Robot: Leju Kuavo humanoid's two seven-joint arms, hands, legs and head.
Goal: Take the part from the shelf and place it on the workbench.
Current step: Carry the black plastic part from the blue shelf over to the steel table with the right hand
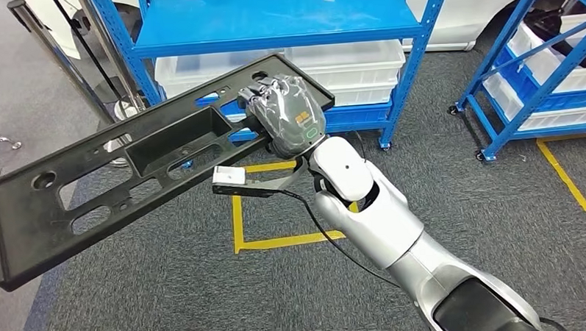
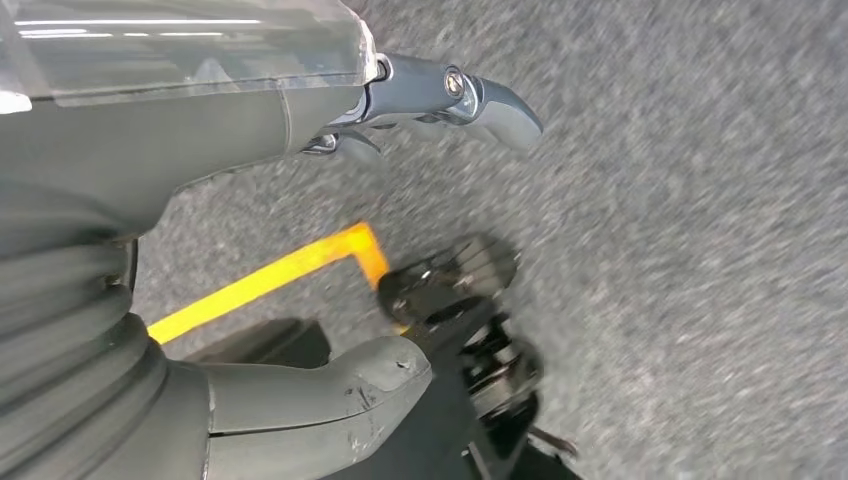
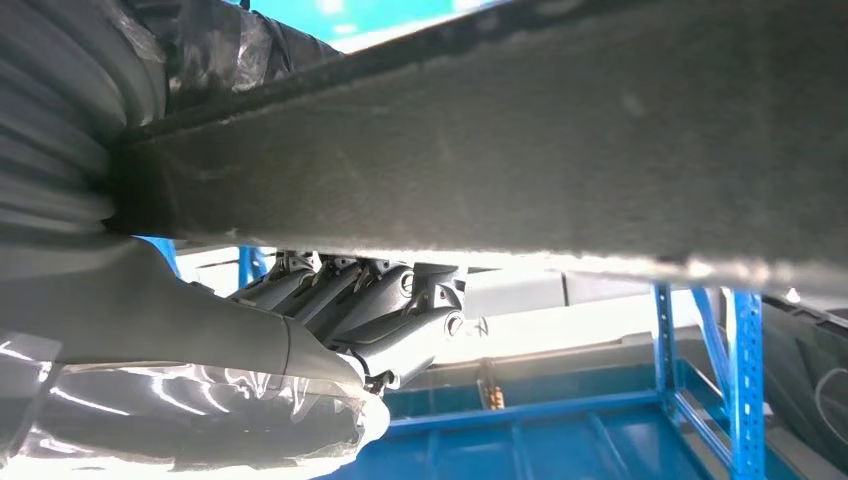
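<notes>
Gripping part (image 1: 128, 167) w/ right robot hand (image 1: 284, 110)

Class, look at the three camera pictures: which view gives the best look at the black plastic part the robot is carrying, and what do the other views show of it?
The head view: the whole black part shows, cut-outs included, held at one end by the right robot hand. The right wrist view shows a blurred close-up of its edge. The left wrist view looks at the floor instead.

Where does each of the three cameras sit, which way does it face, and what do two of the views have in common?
Head view: high on the body, facing forward and down at the black part, blue shelf and carpet; right arm and right hand show.
Left wrist view: behind the left hand, facing the carpet and yellow tape.
Right wrist view: behind the right hand, under the part, facing the shelf.
Shared: head and right wrist views both show part, shelf and right hand.
</notes>
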